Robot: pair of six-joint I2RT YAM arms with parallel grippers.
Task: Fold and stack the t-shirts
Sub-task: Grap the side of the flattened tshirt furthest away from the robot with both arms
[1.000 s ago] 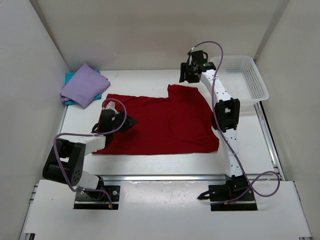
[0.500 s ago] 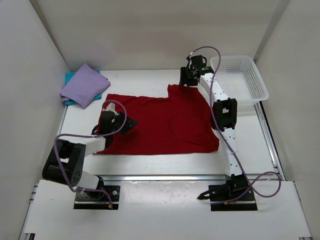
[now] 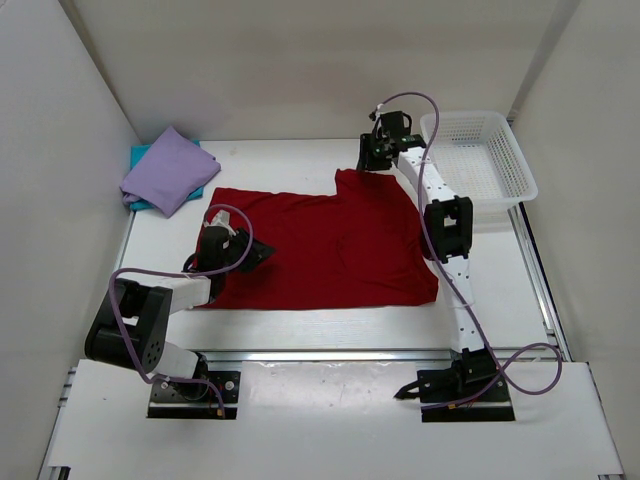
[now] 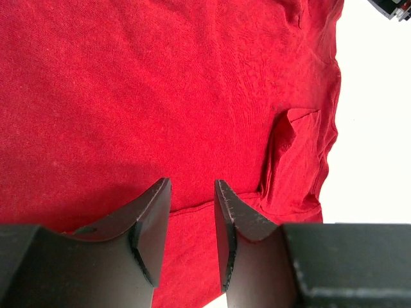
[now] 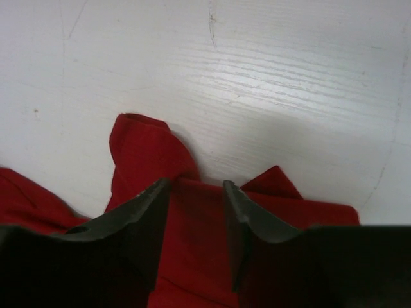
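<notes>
The dark red t-shirt (image 3: 330,245) lies spread flat mid-table. My left gripper (image 3: 256,249) rests low on its left part. In the left wrist view that gripper (image 4: 192,186) is open, with flat red cloth (image 4: 160,83) and a hem seam showing between the fingers. My right gripper (image 3: 373,160) is at the shirt's far edge. Seen from its wrist, this gripper (image 5: 196,186) stands open astride a bunched red fold (image 5: 144,151), with cloth between the fingers. The lavender t-shirt (image 3: 170,170) lies folded on the teal t-shirt (image 3: 140,155) at far left.
A white mesh basket (image 3: 524,163) stands at the far right corner, just right of my right arm. White walls enclose the table on the left, back and right. Bare white tabletop (image 5: 257,58) lies beyond the shirt's far edge.
My right gripper has come down and slightly left onto the shirt's far edge, and its jaws have narrowed a little. The left gripper has barely shifted.
</notes>
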